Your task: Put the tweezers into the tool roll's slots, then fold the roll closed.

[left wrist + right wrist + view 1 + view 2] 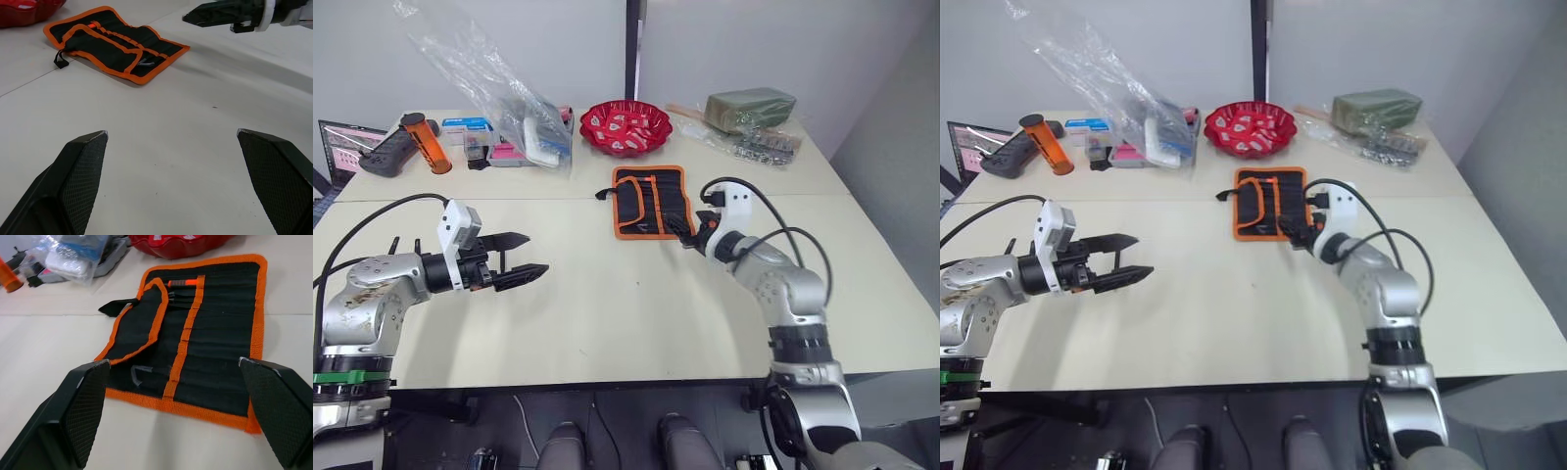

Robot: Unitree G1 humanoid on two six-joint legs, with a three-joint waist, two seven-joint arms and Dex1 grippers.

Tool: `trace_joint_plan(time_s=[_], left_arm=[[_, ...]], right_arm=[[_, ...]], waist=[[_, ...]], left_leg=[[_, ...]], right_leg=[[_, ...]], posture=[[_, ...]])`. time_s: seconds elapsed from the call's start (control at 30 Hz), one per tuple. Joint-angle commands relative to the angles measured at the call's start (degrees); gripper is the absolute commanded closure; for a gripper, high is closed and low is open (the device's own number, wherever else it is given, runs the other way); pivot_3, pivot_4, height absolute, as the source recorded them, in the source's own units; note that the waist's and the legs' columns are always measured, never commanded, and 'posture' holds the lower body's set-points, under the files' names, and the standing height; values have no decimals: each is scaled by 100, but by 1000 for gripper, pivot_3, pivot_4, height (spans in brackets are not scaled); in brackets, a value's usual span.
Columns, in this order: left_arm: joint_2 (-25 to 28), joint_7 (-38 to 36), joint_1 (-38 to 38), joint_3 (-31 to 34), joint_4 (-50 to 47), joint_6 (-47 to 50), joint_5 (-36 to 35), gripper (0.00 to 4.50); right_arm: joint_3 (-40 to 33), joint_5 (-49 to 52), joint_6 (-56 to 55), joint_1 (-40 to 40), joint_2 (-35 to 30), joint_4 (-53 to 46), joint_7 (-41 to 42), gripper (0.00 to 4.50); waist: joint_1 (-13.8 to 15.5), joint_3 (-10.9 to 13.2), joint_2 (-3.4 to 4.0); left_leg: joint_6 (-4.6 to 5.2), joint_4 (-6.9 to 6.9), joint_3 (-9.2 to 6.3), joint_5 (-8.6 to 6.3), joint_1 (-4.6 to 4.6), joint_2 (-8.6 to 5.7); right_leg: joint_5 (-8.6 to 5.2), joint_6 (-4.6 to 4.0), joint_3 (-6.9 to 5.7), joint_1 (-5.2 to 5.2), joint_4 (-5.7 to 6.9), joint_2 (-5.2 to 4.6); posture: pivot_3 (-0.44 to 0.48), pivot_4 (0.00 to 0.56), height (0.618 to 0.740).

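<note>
Centre frame on the pale worktop (607,313), the flat black fabric tool roll with orange binding (649,201) lies open, long axis running up-frame. Right gripper (685,237), fingers wide and empty, hovers at its near edge; left gripper (524,257), also wide, sits well apart.

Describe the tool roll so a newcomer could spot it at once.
On the beige table, look just in front of the red bowl near the far edge. The tool roll lies flat and open there, by the right gripper. It is the only black fabric piece edged in bright orange.
</note>
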Motion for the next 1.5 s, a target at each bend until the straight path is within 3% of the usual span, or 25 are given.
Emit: trace_joint_plan(time_s=[0.03, 0.5, 0.83, 0.97, 1.27, 1.5], left_arm=[[-54, 182, 117, 178, -362, -40, -124, 0], [-337, 736, 76, 130, -218, -420, 199, 0], [-562, 905, -21, 11, -232, -588, 269, 0], [-596, 956, -37, -48, -245, -604, 288, 0], [-614, 1050, 49, -85, -290, -617, 322, 0], [-617, 1033, 22, -118, -143, -687, 414, 0]], right_arm=[[-67, -197, -688, -502, 171, 897, 122, 36], [-146, -623, -2246, -1775, 935, 3867, 447, 36], [-567, -565, -2770, -2187, 1123, 4816, 709, 36], [-700, -599, -2905, -2354, 1161, 5138, 662, 1176], [-1005, -597, -3054, -2365, 1064, 5376, 554, 4312], [-1118, -471, -2730, -2367, 963, 5106, 842, 4448]], waist=[[-11, 0, 0], [-50, 1, 3], [-115, 2, 3], [-169, 2, 4], [-179, 2, 5], [-179, 3, 5]], left_leg=[[0, -2, -2, 0, 0, 0], [2, -10, -7, -2, 10, -1], [2, -12, -10, -2, 10, -1], [2, -18, -19, -2, 11, -1], [2, -21, -22, -2, 10, -2], [2, -22, -22, -2, 10, -2]], right_leg=[[1, -2, -1, -1, 6, 0], [5, -8, -6, -2, 20, 0], [6, -9, -9, -2, 21, -1], [6, -10, -14, -2, 24, 0], [7, -12, -16, -2, 22, 0], [7, -12, -16, -2, 21, 0]], posture=[[0, 150, 735], [0, 150, 735], [0, 150, 735], [0, 150, 735], [0, 150, 735], [0, 150, 735]])
